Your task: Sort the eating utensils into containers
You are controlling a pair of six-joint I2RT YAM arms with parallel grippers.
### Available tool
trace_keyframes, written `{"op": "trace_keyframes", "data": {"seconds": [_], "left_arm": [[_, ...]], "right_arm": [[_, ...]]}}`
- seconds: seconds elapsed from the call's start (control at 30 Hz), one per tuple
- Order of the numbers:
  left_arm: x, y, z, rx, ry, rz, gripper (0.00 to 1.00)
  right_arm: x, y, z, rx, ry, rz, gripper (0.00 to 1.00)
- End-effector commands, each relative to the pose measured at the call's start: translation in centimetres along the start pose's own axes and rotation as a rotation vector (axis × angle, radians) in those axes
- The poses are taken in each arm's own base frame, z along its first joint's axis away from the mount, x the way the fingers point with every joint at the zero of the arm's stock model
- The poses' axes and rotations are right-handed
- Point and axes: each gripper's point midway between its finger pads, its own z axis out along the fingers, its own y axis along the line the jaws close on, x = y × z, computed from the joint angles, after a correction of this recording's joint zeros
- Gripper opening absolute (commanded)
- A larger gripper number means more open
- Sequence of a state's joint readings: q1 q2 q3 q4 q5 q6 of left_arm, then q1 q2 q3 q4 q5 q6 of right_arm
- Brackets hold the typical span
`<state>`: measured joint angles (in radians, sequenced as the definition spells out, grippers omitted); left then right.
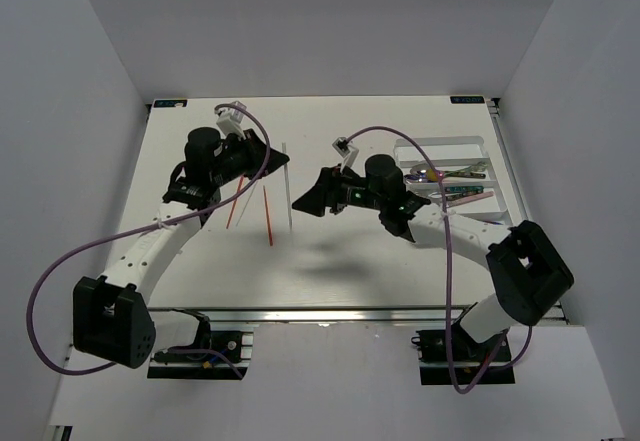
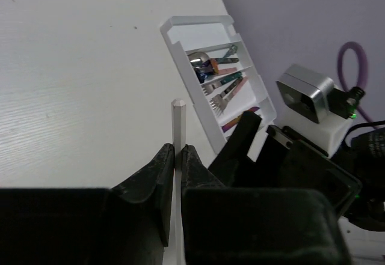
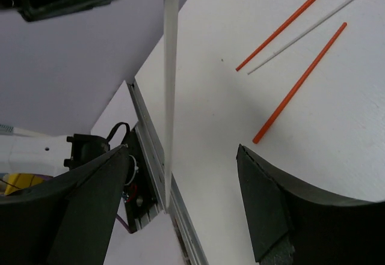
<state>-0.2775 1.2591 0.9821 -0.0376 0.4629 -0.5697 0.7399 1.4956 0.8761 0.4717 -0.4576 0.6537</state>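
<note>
Top view: left pincer (image 1: pixel 272 157), upper left of centre, clenched on white chopstick (image 1: pixel 288 196); right pincer (image 1: pixel 308 199) just right of it, released; tray (image 1: pixel 445 145) at right of surface (image 1: pixel 350 121).
Left wrist: fingers (image 2: pixel 157 181) pinched white chopstick at frame centre; tray, upper right, held forks (image 2: pixel 222 100).
Right wrist: right pincer gaped, empty; white chopstick ran down left of centre; red-orange chopsticks (image 3: pixel 299 83) lay upper right.
</note>
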Motion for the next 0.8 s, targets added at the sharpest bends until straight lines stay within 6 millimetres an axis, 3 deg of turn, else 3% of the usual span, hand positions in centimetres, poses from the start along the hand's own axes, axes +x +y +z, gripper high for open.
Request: {"op": "trace_keyframes", "data": {"seconds": [0.0, 0.17, 0.3, 0.37, 0.4, 0.43, 0.47, 0.5, 0.53, 0.57, 0.63, 0.67, 0.7, 0.73, 0.77], "left_arm": [[-1.2, -3.3, -0.7, 0.139, -0.051, -0.069, 0.00], [-0.4, -3.9, -0.5, 0.195, -0.043, -0.107, 0.00], [0.3, -4.2, -0.3, 0.235, -0.030, -0.132, 0.00], [0.5, -3.7, 0.0, 0.222, -0.025, -0.124, 0.00], [0.5, -3.5, 0.0, 0.214, -0.026, -0.119, 0.02], [0.7, -2.9, 0.4, 0.181, -0.013, -0.126, 0.07], [0.8, -2.2, 0.6, 0.147, -0.010, -0.105, 0.15], [-0.4, -2.1, 0.7, 0.113, -0.033, -0.079, 0.34], [-0.9, -1.4, 0.7, 0.058, -0.040, -0.064, 0.45], [-1.3, 0.6, 0.3, -0.071, -0.059, -0.044, 0.96], [-3.7, 1.9, -1.1, -0.213, -0.141, -0.021, 0.98], [-6.0, 2.9, -3.3, -0.350, -0.238, -0.017, 0.98], [-7.0, 3.8, -4.7, -0.435, -0.294, -0.027, 0.98], [-7.7, 4.4, -6.2, -0.504, -0.337, -0.037, 0.98], [-7.1, 5.6, -7.5, -0.584, -0.345, -0.051, 0.98]], "right_arm": [[-1.7, 2.1, 1.2, -0.085, -0.021, 0.017, 0.77], [-2.3, 1.7, 3.4, -0.092, -0.014, 0.030, 0.72], [-3.7, 1.7, 5.0, -0.093, -0.027, 0.025, 0.58], [-4.4, 1.7, 5.5, -0.092, -0.043, 0.019, 0.41], [-4.8, 1.7, 5.5, -0.090, -0.051, 0.016, 0.18], [-5.2, 1.9, 5.6, -0.091, -0.063, 0.011, 0.02], [-5.3, 1.7, 5.7, -0.078, -0.067, 0.016, 0.00], [-6.0, 0.9, 5.8, -0.036, -0.097, 0.022, 0.00], [-6.4, 0.1, 5.7, 0.002, -0.111, 0.032, 0.00], [-6.3, -2.5, 5.2, 0.099, -0.097, 0.081, 0.00], [-7.3, -6.8, 3.9, 0.265, -0.143, 0.203, 0.00], [-8.0, -10.8, 1.5, 0.373, -0.180, 0.295, 0.00], [-8.6, -12.7, 0.1, 0.426, -0.237, 0.419, 0.00], [-9.8, -15.6, -2.0, 0.523, -0.339, 0.480, 0.00], [-10.8, -18.8, -5.6, 0.626, -0.443, 0.547, 0.00]]}}
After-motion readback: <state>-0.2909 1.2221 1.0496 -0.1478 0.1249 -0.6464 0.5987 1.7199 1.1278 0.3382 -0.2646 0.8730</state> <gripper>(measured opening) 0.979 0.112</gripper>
